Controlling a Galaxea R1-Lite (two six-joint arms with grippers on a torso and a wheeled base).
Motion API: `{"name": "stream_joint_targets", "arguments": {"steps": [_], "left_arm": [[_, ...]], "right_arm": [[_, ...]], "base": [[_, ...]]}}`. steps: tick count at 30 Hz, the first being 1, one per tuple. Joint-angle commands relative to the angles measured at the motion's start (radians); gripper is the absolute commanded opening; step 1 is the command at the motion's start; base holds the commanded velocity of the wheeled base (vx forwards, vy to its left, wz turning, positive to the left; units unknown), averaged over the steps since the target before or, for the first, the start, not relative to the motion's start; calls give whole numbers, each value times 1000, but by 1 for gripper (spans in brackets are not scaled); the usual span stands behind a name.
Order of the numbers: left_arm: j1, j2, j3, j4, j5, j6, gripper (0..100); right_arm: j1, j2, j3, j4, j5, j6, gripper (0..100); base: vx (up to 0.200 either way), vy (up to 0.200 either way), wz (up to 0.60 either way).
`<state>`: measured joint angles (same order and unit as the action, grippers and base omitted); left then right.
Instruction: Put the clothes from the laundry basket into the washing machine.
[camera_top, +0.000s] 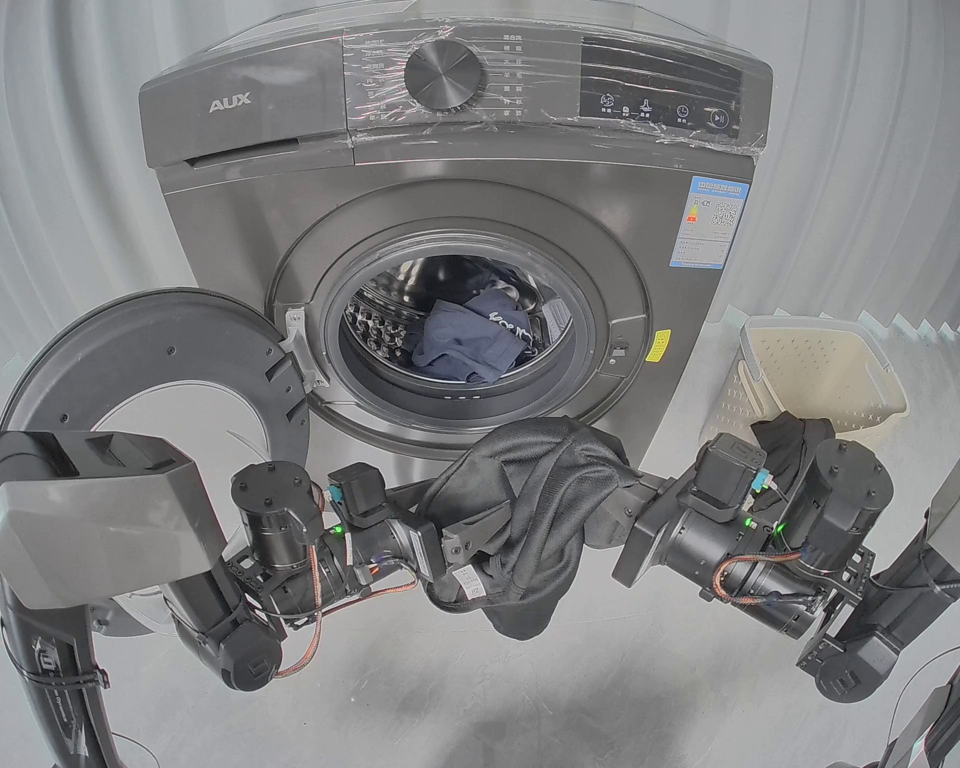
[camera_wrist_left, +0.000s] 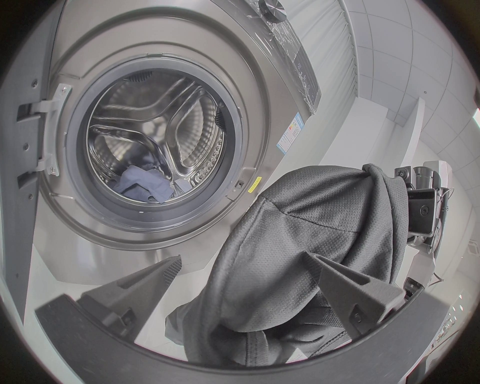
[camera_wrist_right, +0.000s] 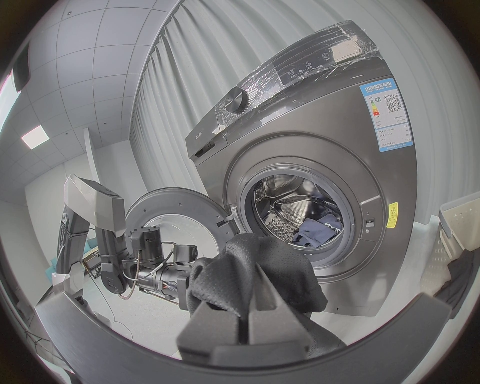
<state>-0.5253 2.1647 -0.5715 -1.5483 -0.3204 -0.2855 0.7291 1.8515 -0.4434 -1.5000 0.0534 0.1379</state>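
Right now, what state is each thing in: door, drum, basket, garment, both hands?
Door: open, swung to the left.
Drum: holds a blue garment.
Black garment: hanging between both hands, below the opening.
Laundry basket: upright, dark clothing draped over its rim.
Left hand: open, garment draped on one finger.
Right hand: shut on the black garment.

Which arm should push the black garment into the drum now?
Right. The right claw is shut on the black garment, held in front of the open drum. The left claw is open, the cloth only lying against one finger.
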Motion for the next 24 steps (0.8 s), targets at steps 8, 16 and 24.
{"name": "stream_joint_targets", "arguments": {"steps": [8, 16, 24], "left_arm": [[44, 52, -91, -1, -20, 3, 100], [65, 41, -79, -3, -60, 3, 100], [54, 46, -61, -1, -209, -1, 100]], "right_arm": [[1, 0, 2, 0, 2, 0, 0], [1, 5, 2, -2, 2, -1, 0], [3, 6, 3, -2, 3, 0, 0]], "base": [[0, 0, 0], [0, 0, 0], [0, 0, 0]]}}
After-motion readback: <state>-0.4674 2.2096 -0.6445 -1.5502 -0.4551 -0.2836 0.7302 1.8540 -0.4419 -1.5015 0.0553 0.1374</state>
